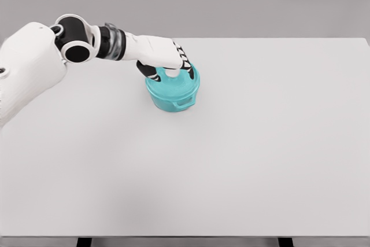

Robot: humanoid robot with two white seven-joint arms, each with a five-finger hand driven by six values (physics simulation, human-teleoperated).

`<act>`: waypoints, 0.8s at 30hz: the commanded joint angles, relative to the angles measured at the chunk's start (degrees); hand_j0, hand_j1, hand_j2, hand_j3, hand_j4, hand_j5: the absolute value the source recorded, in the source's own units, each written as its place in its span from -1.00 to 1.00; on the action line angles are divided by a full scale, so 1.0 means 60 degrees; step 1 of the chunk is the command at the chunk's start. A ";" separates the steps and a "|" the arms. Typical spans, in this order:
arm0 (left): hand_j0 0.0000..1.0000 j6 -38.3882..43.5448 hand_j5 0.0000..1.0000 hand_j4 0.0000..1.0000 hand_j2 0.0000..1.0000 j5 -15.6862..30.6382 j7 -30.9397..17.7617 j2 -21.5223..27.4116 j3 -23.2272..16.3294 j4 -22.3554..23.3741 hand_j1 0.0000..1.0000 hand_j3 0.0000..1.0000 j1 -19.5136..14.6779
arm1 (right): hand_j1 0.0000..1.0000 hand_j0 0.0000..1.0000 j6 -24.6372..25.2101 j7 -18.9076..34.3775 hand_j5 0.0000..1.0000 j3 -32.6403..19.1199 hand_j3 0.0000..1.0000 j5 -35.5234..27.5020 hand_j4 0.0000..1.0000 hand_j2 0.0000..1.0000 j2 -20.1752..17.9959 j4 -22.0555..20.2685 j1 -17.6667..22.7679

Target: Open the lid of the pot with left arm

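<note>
Spreading wide and white, the table [243, 160] carries a teal pot [173, 92] left of centre near its far edge. Over it reaches the left hand [167, 56], fingers [186, 65] curled around the white knob [172, 73] on the lid [173, 84].

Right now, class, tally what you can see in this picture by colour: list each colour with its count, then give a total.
Teal: 1, the pot with its lid on.
White: 2, the table and the left hand with its arm, over the lid.
Total: 3.
</note>
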 commanded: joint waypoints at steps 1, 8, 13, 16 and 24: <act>0.59 0.0024 0.59 0.59 0.59 0.0004 0.0004 -0.0057 0.0014 0.0079 0.59 0.59 0.0000 | 1.00 1.00 -0.0002 0.0002 1.00 0.0000 1.00 -0.0001 1.00 1.00 -0.0002 0.0003 0.0000; 0.59 0.0024 0.59 0.59 0.59 -0.0113 0.0004 -0.0086 0.0014 0.0225 0.59 0.59 0.0000 | 1.00 1.00 0.0012 0.0002 1.00 0.0000 1.00 -0.0001 1.00 1.00 -0.0002 -0.0011 0.0000; 0.59 0.0024 0.59 0.59 0.59 -0.0392 0.0004 -0.0423 0.0043 0.0665 0.59 0.59 0.0000 | 1.00 1.00 -0.0002 0.0002 1.00 0.0000 1.00 -0.0001 1.00 1.00 -0.0002 -0.0011 0.0000; 0.59 0.0024 0.59 0.59 0.59 -0.0406 0.0004 -0.0423 0.0043 0.0665 0.59 0.59 0.0000 | 1.00 1.00 -0.0002 0.0002 1.00 0.0000 1.00 -0.0001 1.00 1.00 -0.0002 0.0003 0.0000; 0.46 0.0024 0.46 0.46 0.46 -0.0553 0.0004 -0.0482 0.0057 0.0694 0.46 0.46 0.0088 | 1.00 1.00 -0.0002 0.0002 1.00 0.0000 1.00 -0.0001 1.00 1.00 -0.0002 -0.0011 0.0000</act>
